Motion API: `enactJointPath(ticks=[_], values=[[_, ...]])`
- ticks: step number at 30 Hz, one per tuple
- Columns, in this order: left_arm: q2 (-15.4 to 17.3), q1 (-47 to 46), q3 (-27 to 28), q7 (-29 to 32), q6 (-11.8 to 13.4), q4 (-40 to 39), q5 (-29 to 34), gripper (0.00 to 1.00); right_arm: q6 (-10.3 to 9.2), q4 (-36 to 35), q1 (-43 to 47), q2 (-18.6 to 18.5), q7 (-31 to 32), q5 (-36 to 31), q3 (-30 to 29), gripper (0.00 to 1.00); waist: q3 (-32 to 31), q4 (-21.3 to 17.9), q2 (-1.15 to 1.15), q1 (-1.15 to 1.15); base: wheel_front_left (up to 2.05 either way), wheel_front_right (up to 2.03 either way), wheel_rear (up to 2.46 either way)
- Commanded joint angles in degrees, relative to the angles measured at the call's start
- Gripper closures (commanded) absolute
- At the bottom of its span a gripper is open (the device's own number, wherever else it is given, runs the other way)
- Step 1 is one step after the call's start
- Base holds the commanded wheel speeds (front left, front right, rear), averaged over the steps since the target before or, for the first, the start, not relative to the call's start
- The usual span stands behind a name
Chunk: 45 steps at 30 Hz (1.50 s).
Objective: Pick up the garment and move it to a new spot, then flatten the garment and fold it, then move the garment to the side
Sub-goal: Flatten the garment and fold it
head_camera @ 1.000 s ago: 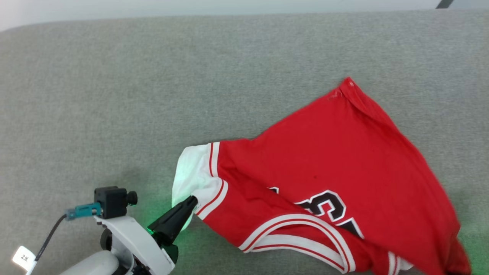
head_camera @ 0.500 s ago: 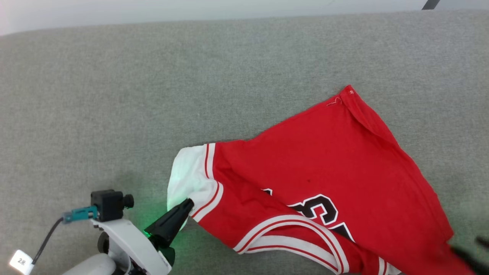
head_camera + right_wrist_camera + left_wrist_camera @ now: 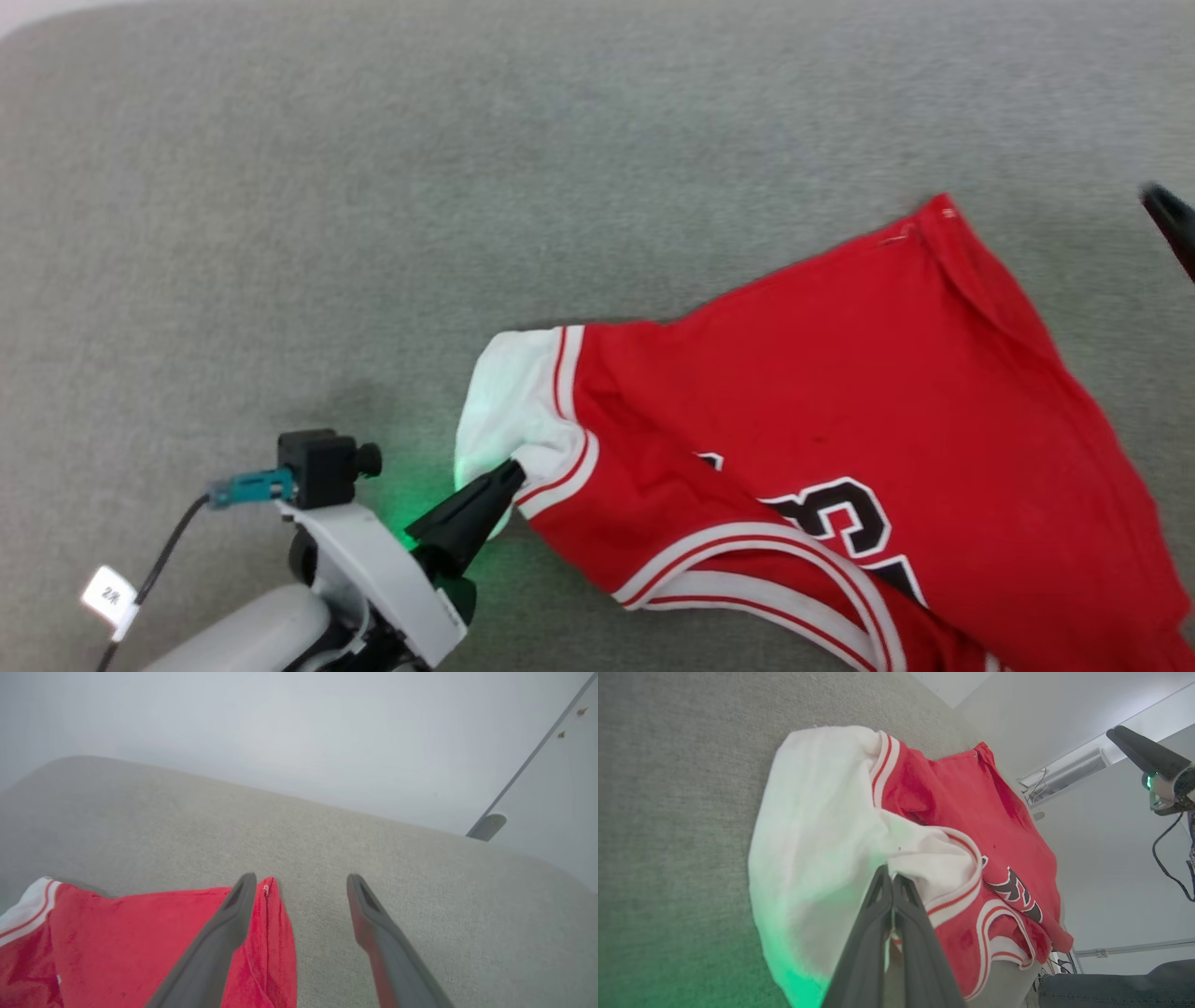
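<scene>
Jersey: the red Bulls jersey [image 3: 840, 392] lies rumpled, chest up, across the lower right of the head view on the grey fabric-covered bench [image 3: 280, 187]; its lower edge runs off the frame

Left pincer: the left pincer [image 3: 512, 469] is pinched tight on the white sleeve [image 3: 509, 401], at the striped cuff

Right pincer: the right pincer [image 3: 302, 880] gapes wide and holds nothing; it is poised by the red hem corner [image 3: 275, 905]; contact cannot be told

Handling: probably light, limp knit cloth; it should drape and bunch rather than keep shape, and drag slightly on the bench cover

Where to hold: likely seams, cuffs and hem corners, since two layers there give the fingers more to bite
</scene>
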Motion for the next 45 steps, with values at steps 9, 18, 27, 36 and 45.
enactJointPath(ticks=[9, 18, 27, 36, 45], values=[[-3.39, -3.24, -1.13, 0.82, -0.75, 2.15, 1.34, 1.0, -0.04, 21.95, -18.22, -1.85, 3.41, -0.43, 25.22, 0.0, 4.62, 5.0, 0.0, 0.0, 0.0, 0.0, 0.0], [-5.08, -5.11, -1.45, 0.38, -0.91, 4.13, 1.8, 1.0, -0.05, 30.03, -25.5, -3.94, 4.53, 1.93, 39.26, 0.82, 6.22, 5.96, 0.0, 0.0, 0.0, 0.0, 0.0], [-5.09, -7.83, 6.74, -1.81, -0.81, 6.32, 3.87, 1.0, -0.05, 34.49, -32.1, -1.39, -9.37, 6.89, 38.7, 1.0, 4.31, 4.93, 0.0, 0.0, 0.0, 0.0, 0.0], [-4.98, -21.35, 16.25, -0.56, -0.82, 10.09, -0.88, 1.0, -0.05, 43.91, -43.21, 1.22, -21.97, 5.42, 30.05, 1.0, 5.51, 3.45, 0.0, 0.0, 0.0, 0.0, 0.0], [-10.32, -51.4, 27.53, 3.13, -0.8, 24.43, -8.14, 1.0, -0.09, 58.72, -63.78, 7.51, -33.59, 0.93, 18.42, 1.0, 10.09, 0.65, 0.0, 0.0, 0.0, 0.0, 0.0]])
